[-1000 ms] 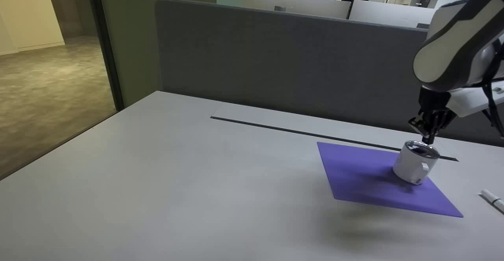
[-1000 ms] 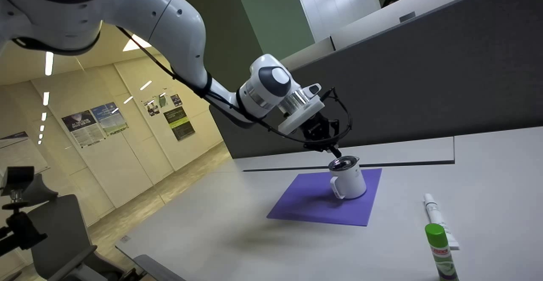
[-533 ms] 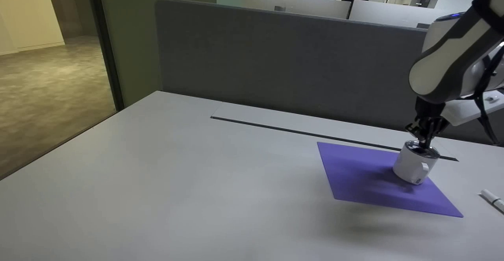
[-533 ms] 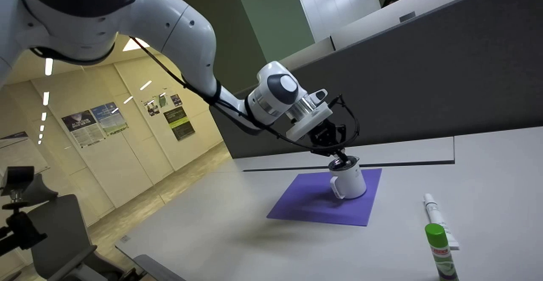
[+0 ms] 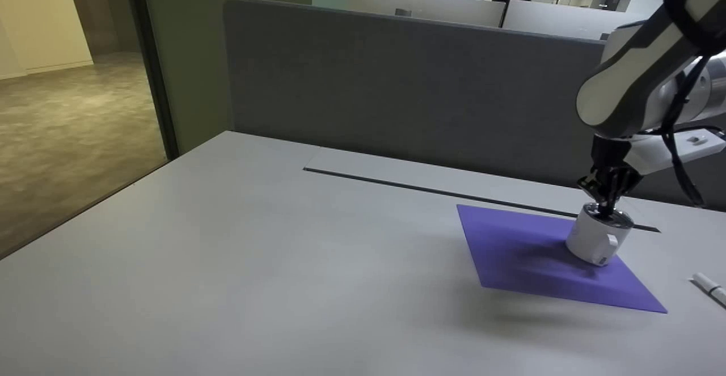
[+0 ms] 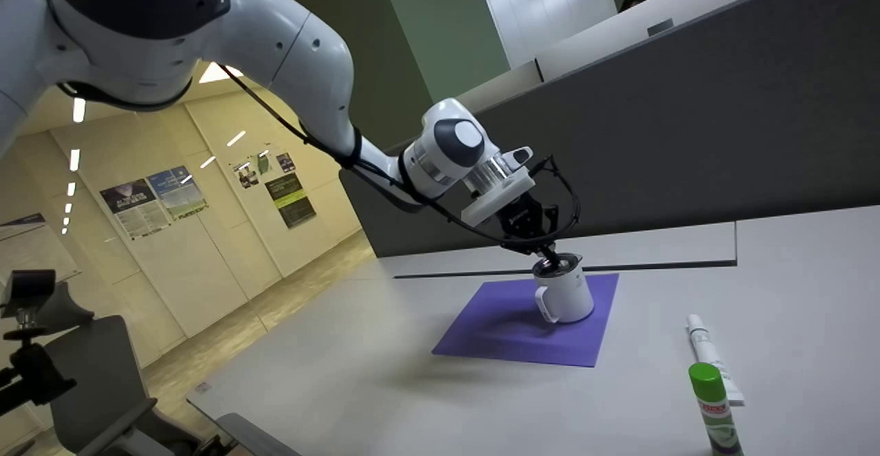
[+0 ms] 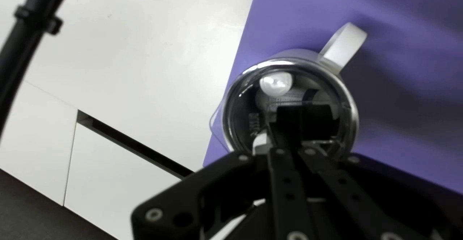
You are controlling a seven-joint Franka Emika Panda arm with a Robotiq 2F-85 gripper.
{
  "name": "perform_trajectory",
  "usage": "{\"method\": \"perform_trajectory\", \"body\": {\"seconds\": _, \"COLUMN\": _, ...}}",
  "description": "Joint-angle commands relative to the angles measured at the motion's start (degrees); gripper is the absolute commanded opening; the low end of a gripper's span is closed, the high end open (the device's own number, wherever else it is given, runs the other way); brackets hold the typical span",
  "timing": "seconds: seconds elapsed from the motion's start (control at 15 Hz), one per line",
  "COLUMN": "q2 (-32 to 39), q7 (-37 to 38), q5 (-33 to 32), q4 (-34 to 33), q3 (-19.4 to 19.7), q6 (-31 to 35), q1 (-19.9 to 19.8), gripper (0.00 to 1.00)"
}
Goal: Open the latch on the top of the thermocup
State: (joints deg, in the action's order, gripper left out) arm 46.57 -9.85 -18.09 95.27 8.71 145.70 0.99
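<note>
The white thermocup [image 5: 589, 242] stands upright on a purple mat and also shows in an exterior view [image 6: 568, 299]. Its clear lid with a shiny rim shows in the wrist view, where the cup's handle [image 7: 343, 46] points up and right. My gripper [image 5: 606, 210] is over the lid, fingertips at or just above its surface; contact cannot be made out. In the wrist view the dark fingertips [image 7: 302, 123] lie side by side with no visible gap, over the lid's lower middle. The latch is hidden behind them or blends with their black. The gripper [image 6: 553, 261] also tilts over the lid.
The purple mat [image 5: 516, 251] lies on the white table [image 5: 283, 262]. A white tube [image 6: 708, 353] and a green-capped stick [image 6: 708, 384] are to the side of the cup. A grey partition [image 5: 397, 98] rises behind the table. A dark table slot [image 5: 385, 182] runs behind the mat.
My gripper has come down from above the cup's far rim to the lid, then shifted slightly left in an exterior view. The cup has not moved.
</note>
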Motion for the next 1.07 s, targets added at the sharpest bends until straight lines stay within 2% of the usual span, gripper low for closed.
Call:
{"method": "perform_trajectory", "body": {"seconds": 0.0, "q2": 2.1, "q7": 0.8, "q5": 2.1, "q4": -3.4, "q3": -2.0, "q6": -4.0, "q1": -1.1, "gripper": 0.0}}
{"method": "perform_trajectory", "body": {"seconds": 0.47, "q2": -0.7, "q7": 2.5, "q5": 2.7, "q4": -1.8, "q3": -0.9, "q6": -2.7, "q1": -1.0, "gripper": 0.0}}
{"method": "perform_trajectory", "body": {"seconds": 0.8, "q2": -8.5, "q7": -7.0, "q5": 7.2, "q4": 2.5, "q3": -6.8, "q6": -2.1, "q1": -6.7, "gripper": 0.0}}
{"method": "perform_trajectory", "body": {"seconds": 0.87, "q2": -9.6, "q7": -9.8, "q5": 9.5, "q4": 2.6, "q3": -8.9, "q6": -3.1, "q1": -8.6, "gripper": 0.26}}
{"method": "perform_trajectory", "body": {"seconds": 1.0, "q2": -11.1, "q7": -13.1, "q5": 12.5, "q4": 2.9, "q3": -10.8, "q6": -4.2, "q1": -10.9, "gripper": 0.32}}
